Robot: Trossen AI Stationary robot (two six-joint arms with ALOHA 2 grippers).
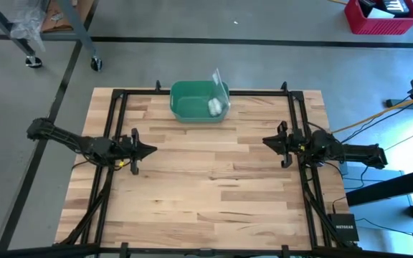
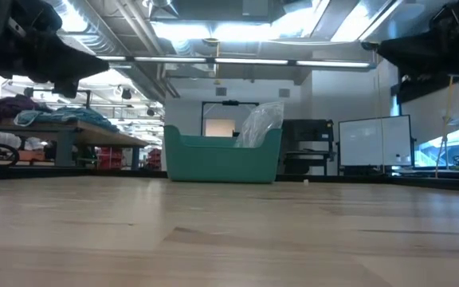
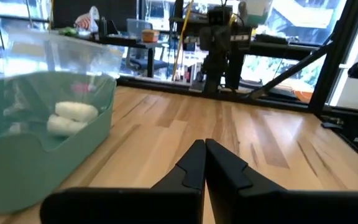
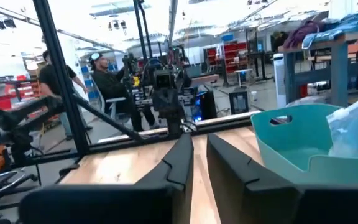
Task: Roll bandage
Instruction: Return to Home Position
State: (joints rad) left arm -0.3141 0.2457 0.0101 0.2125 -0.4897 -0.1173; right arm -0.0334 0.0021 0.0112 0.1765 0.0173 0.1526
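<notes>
Two white bandage rolls [image 3: 72,117] lie side by side on the bottom of a green bin [image 1: 192,104] at the middle of the table's far edge; the high view shows them as a white spot [image 1: 214,107]. A clear plastic bag [image 2: 261,123] sticks up out of the bin. My left gripper [image 1: 153,150] hovers level near the table's left side, shut and holding nothing [image 3: 204,149]. My right gripper [image 1: 265,140] hovers level near the right side, a narrow gap between its fingers [image 4: 199,146] with nothing in it. Both stand well clear of the bin.
A black metal frame [image 1: 117,129] runs along the table's left, right and far edges. Bare wood lies between the two grippers and toward the near edge. A small black box [image 1: 344,228] sits off the right near corner. A person [image 4: 114,78] sits beyond the table.
</notes>
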